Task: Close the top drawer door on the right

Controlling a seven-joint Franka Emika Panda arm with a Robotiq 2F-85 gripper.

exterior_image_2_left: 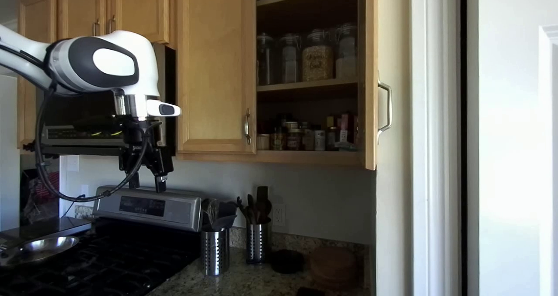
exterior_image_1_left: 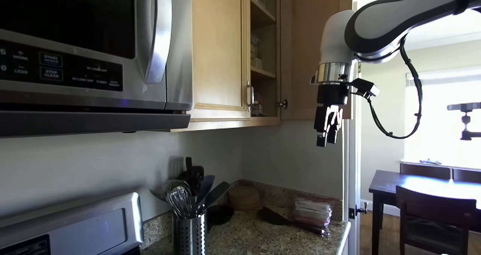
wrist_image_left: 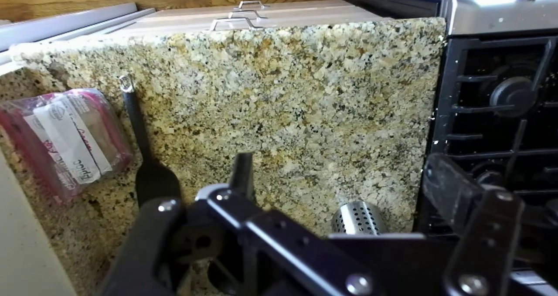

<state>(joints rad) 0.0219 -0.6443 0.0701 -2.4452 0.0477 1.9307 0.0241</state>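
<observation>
The top drawer door is a light maple upper cabinet door standing wide open. In both exterior views it shows at the right of the cabinet: its inner face (exterior_image_1_left: 302, 56) in an exterior view, and its edge (exterior_image_2_left: 371, 82) nearly end-on with a metal bar handle (exterior_image_2_left: 389, 108) on the outer side. The matching door nearer the microwave (exterior_image_1_left: 220, 52) is closed (exterior_image_2_left: 216, 69). My gripper (exterior_image_1_left: 327, 139) points down, open and empty, its fingertips (exterior_image_2_left: 147, 185) lower than the door's bottom edge and apart from the handle. The wrist view shows the open fingers (wrist_image_left: 344, 178) above the counter; the door is out of view.
Shelves (exterior_image_2_left: 307, 86) hold jars and spices. A microwave (exterior_image_1_left: 67, 74) hangs beside the cabinet. Steel utensil holders (exterior_image_2_left: 215, 252) stand on the granite counter (wrist_image_left: 305, 100) near the stove (wrist_image_left: 501, 91). A plastic packet (wrist_image_left: 69, 143) and black spatula (wrist_image_left: 154, 178) lie there. A wall meets the counter's end.
</observation>
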